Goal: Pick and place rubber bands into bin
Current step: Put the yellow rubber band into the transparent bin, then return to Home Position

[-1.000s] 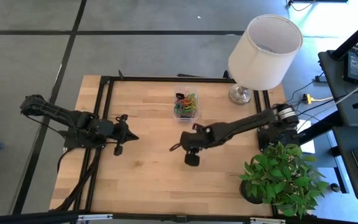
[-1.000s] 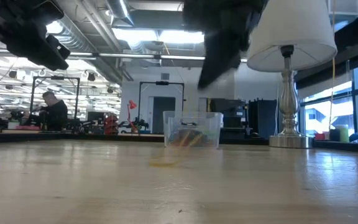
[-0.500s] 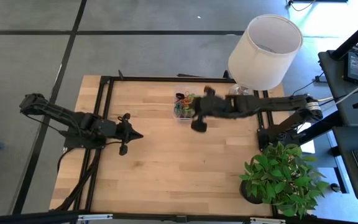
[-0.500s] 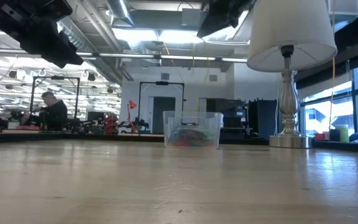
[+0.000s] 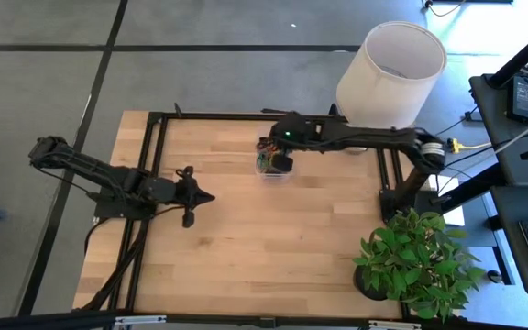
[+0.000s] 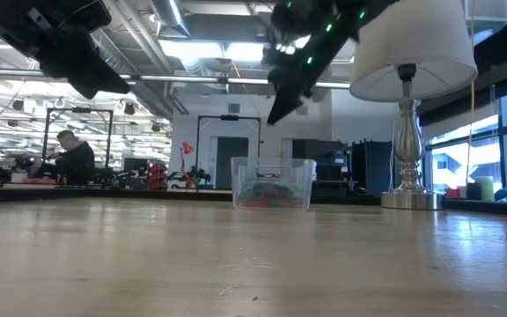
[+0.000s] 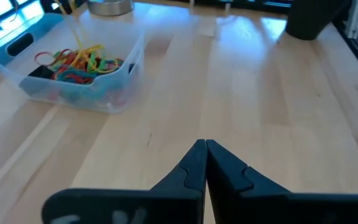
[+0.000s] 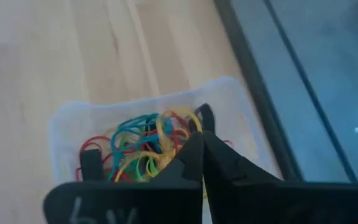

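The bin (image 5: 262,170) is a small clear tub at the table's far middle, also in the low view (image 6: 273,183). It holds a heap of coloured rubber bands (image 7: 79,62) (image 8: 135,146). My right gripper (image 5: 278,158) (image 8: 201,138) hangs over the bin, slanting down, shut on a yellow-orange rubber band (image 7: 75,31). My left gripper (image 5: 211,197) (image 7: 205,144) hovers shut over the table's left part with nothing in it. My right gripper pinches the yellow-orange rubber band between its two fingertips, slanting down from above. Its own fingers hide the place of contact in the right wrist view. In the left wrist view the band runs up out of the top of the picture. The band dangles slack down to the heap in the bin.
A lamp with a large white shade (image 5: 390,64) and metal foot (image 6: 409,198) stands at the far right, close to my right arm. A potted plant (image 5: 420,261) sits by the near right corner. Black frame rails (image 5: 154,183) edge the tabletop. Bare wood lies in the middle.
My right gripper has swung from the table's middle toward the far edge and risen, ending above the bin, still shut. A yellowish band that showed on the table in front of the bin in the low view is gone from there.
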Robot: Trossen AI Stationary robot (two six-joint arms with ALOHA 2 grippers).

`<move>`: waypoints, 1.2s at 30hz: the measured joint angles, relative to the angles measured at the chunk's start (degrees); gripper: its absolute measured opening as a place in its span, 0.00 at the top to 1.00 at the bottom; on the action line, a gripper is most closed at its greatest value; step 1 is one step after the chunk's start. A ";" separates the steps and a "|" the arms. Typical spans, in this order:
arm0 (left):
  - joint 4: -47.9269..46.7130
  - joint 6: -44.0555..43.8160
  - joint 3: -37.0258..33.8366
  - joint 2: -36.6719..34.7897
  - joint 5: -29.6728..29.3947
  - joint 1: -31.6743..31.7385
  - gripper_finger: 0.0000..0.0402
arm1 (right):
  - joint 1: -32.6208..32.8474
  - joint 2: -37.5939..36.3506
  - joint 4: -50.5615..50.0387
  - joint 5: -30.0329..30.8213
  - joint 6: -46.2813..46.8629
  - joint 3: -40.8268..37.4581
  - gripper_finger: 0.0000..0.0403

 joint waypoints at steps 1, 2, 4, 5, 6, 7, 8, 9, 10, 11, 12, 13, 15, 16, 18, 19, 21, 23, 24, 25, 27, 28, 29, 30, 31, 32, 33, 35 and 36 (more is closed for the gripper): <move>-0.06 -0.62 0.00 0.23 -0.42 0.00 0.99 | -0.55 1.28 0.66 -0.11 0.05 0.00 0.99; -0.06 -1.15 0.00 0.47 -0.73 0.00 0.99 | -1.00 2.54 1.74 -0.18 0.15 0.00 0.98; -0.13 -2.08 0.00 0.63 -0.96 0.02 0.99 | -1.97 4.67 2.13 -0.23 0.04 0.00 0.97; 0.09 -2.48 0.02 0.87 -1.02 0.00 0.99 | -2.41 5.66 2.34 -0.21 0.02 0.00 0.97; -0.17 -3.06 0.00 0.97 -1.13 0.00 0.99 | -2.87 6.53 2.39 -0.22 0.21 -0.01 0.96; -0.29 -3.76 0.00 0.99 -1.24 0.01 0.99 | -3.32 7.30 2.04 -0.21 0.68 -0.02 0.96; -0.03 -4.34 0.00 1.10 -1.46 0.00 0.99 | -3.70 7.84 1.91 -0.41 1.69 -0.02 0.95; -0.02 -5.03 0.01 1.20 -1.75 0.00 0.99 | -4.17 8.22 1.43 -1.52 1.92 -0.02 0.95; -0.26 -5.59 0.00 1.21 -2.05 0.02 0.99 | -4.56 8.43 0.75 -3.30 1.83 -0.02 0.94; -0.20 -6.11 0.00 1.21 -2.28 0.00 0.99 | -5.00 8.54 0.28 -5.21 1.69 -0.02 0.93; -0.09 -6.49 0.00 1.21 -2.58 0.00 0.99 | -5.46 8.64 -0.19 -6.87 1.72 -0.02 0.92; -0.11 -6.60 0.00 1.20 -2.88 0.00 0.99 | -5.81 8.64 -0.59 -7.95 1.72 -0.02 0.91; -0.12 -6.58 0.00 1.21 -3.46 0.00 0.99 | -6.47 8.62 -0.43 -9.07 1.68 -0.02 0.87; -0.08 -6.58 0.00 1.21 -3.69 0.00 0.99 | -6.77 8.51 -0.55 -9.12 1.68 -0.02 0.86; -0.12 -6.60 0.00 1.21 -4.34 0.00 0.99 | -7.30 8.34 -0.60 -9.19 1.61 -0.02 0.82; -0.09 -6.59 0.00 1.21 -4.65 0.02 0.99 | -7.48 8.20 -0.69 -9.18 1.61 -0.02 0.80; -0.08 -6.57 0.00 1.21 -5.12 0.02 0.99 | -7.82 7.64 -1.75 -9.15 1.61 -0.02 0.77; -0.06 -6.54 0.00 1.21 -5.40 0.18 0.99 | -7.88 6.98 -2.68 -9.25 1.63 -0.02 0.74; -0.05 -6.54 0.00 1.21 -5.50 0.41 0.99 | -7.86 6.43 -4.20 -9.47 1.62 -0.02 0.73; 0.06 -6.49 0.00 1.21 -5.51 0.83 0.99 | -7.86 5.79 -4.98 -9.58 1.63 -0.02 0.72; 0.85 -5.53 0.00 1.21 -5.50 2.08 0.99 | -7.82 4.41 -6.71 -9.73 1.91 -0.02 0.71; 1.82 -4.66 0.00 1.32 -5.50 2.80 1.00 | -7.81 3.69 -7.45 -10.02 1.98 -0.02 0.71; 2.86 -3.33 0.00 1.48 -5.43 3.69 1.00 | -7.81 3.05 -8.13 -10.56 2.31 -0.02 0.71; 3.57 -1.61 0.00 1.67 -5.27 4.57 1.00 | -7.69 2.55 -8.43 -10.59 3.03 -0.02 0.72; 4.52 0.33 0.00 1.95 -4.96 5.48 0.99 | -7.57 1.84 -8.21 -10.78 3.75 -0.02 0.72; 5.51 2.52 0.00 2.18 -4.71 6.47 0.99 | -7.53 1.19 -8.32 -10.97 4.77 -0.02 0.73; 6.22 4.72 0.00 2.36 -4.58 7.41 0.99 | -7.41 0.66 -8.16 -11.23 4.99 -0.02 0.73; 7.39 9.65 0.00 2.53 -3.59 9.30 1.00 | -7.14 -0.06 -7.40 -12.15 6.27 0.02 0.74; 7.92 12.05 0.00 2.50 -2.28 10.33 1.00 | -6.89 -0.16 -7.29 -12.30 6.88 0.02 0.75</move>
